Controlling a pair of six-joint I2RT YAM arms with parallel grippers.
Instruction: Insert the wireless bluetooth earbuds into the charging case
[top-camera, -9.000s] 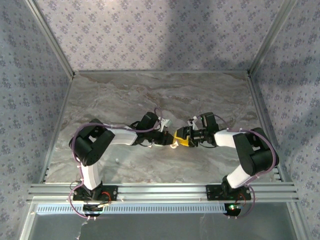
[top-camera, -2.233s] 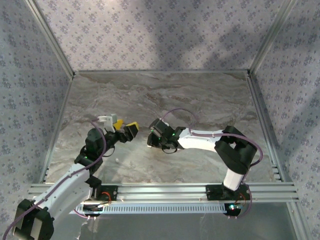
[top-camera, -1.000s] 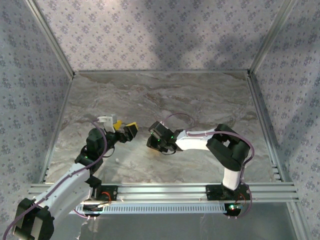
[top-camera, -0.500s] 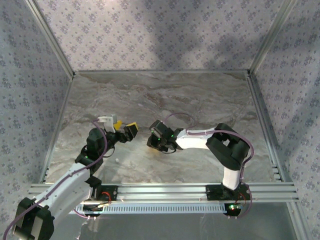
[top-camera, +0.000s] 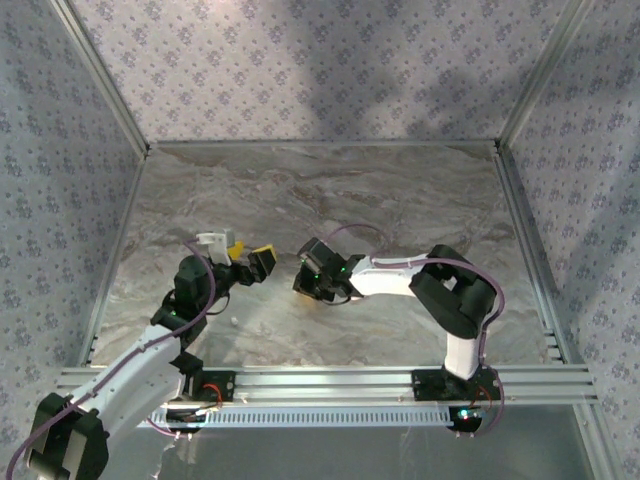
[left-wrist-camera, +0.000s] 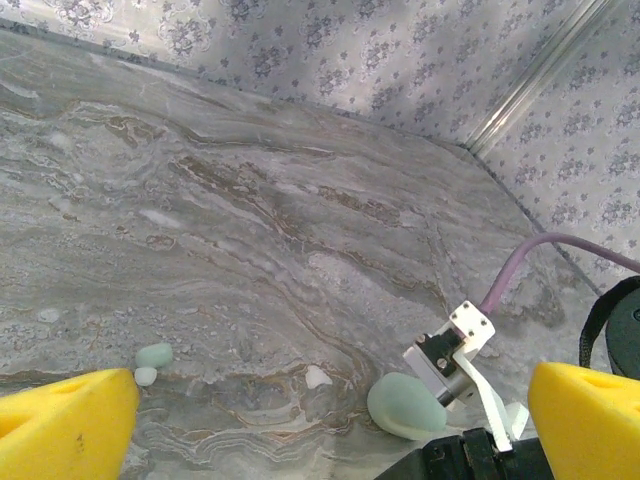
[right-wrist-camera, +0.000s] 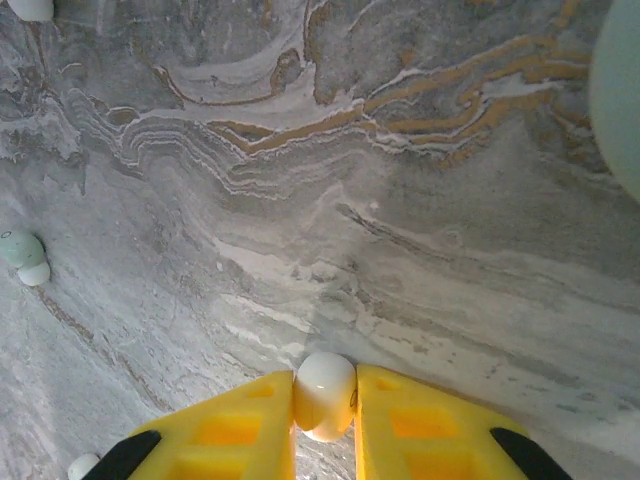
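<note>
- Marble-patterned table inside patterned walls. Both arms work near its middle, and the far half is bare.
- Right gripper: the yellow jaws are clenched on one white earbud, pinched at the tips. It hangs low over the table.
- Charging case: pale green pebble, cut off by the right edge of the right wrist view, so it lies ahead and to the right of the held earbud, near but apart.
- In the left wrist view the same case sits just beside the right gripper's white bracket. Its long axis runs diagonally, narrow end toward the bracket. I cannot tell whether the lid is open.
- Judgement: the right arm is nearer and has the short carry, forward and to its right.
- Left gripper: jaws spread wide and empty, facing the case from the left, a little further off.
- Loose earbud: a pale green-and-white one off to the left.
- Risk (judgement): the bracket crowds the case, so there is little room beside it.
</note>
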